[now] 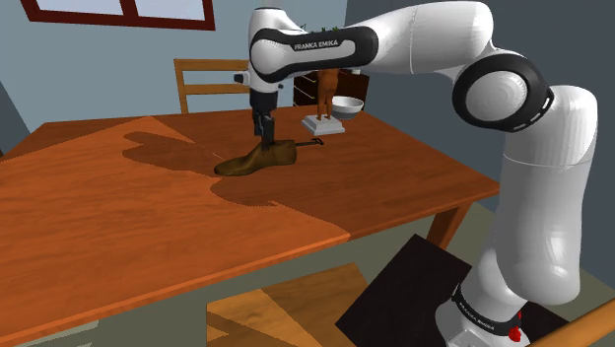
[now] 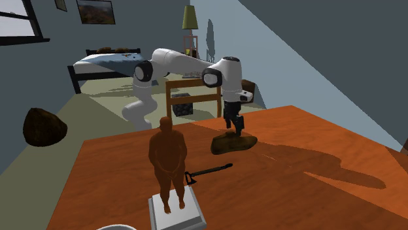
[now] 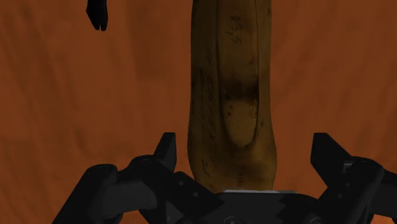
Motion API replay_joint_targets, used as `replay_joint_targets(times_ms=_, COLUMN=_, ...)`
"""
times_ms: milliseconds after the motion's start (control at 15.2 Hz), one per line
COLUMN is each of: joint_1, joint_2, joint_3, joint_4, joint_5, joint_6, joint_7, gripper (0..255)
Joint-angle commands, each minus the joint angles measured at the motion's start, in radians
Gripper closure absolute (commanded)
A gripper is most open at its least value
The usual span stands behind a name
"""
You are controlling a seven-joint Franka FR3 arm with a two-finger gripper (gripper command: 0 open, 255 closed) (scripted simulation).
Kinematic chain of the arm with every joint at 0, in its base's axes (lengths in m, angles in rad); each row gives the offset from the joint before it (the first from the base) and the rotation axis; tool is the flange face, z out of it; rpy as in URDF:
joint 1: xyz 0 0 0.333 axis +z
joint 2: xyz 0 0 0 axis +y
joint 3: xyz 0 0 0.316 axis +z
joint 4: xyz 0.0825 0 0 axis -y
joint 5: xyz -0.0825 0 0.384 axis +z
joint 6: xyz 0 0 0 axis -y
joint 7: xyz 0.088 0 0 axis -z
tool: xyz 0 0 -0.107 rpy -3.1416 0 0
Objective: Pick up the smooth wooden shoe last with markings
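Note:
The shoe last [image 1: 258,158] is a brown wooden form with faint dark markings, standing on its sole near the middle of the wooden table [image 1: 148,227]. In the second exterior view the shoe last [image 2: 233,142] sits just below the hand. My black gripper [image 1: 264,128] points straight down over its middle. In the wrist view the gripper [image 3: 247,151] is open, with the shoe last [image 3: 232,95] running between the fingers [image 3: 167,151] and away from the hand. A gap shows on each side, so neither finger touches it.
A thin black tool [image 2: 209,172] lies on the table close to the last. Beyond it an orange-brown figurine [image 2: 169,160] stands on a white base [image 2: 176,212], beside a white bowl [image 1: 347,104]. A wooden chair [image 1: 210,84] stands at the table's far edge.

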Motion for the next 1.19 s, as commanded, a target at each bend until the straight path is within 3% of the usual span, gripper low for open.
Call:
replay_joint_targets(times_ms=0, joint_1=0.000, joint_2=0.006, joint_3=0.001, joint_4=-0.014, joint_5=0.000, joint_6=0.021, joint_7=-0.006, gripper=0)
replay_joint_targets(times_ms=396, joint_1=0.000, joint_2=0.008, joint_3=0.001, joint_4=-0.072, joint_5=0.001, joint_6=0.081, joint_7=-0.006, gripper=0)
replay_joint_targets(times_ms=462, joint_1=0.000, joint_2=0.010, joint_3=0.001, joint_4=-0.069, joint_5=0.001, joint_6=0.079, joint_7=-0.006, gripper=255)
replay_joint_targets(times_ms=1122, joint_1=0.000, joint_2=0.008, joint_3=0.002, joint_4=-0.060, joint_5=0.001, joint_6=0.068, joint_7=-0.006, gripper=255)
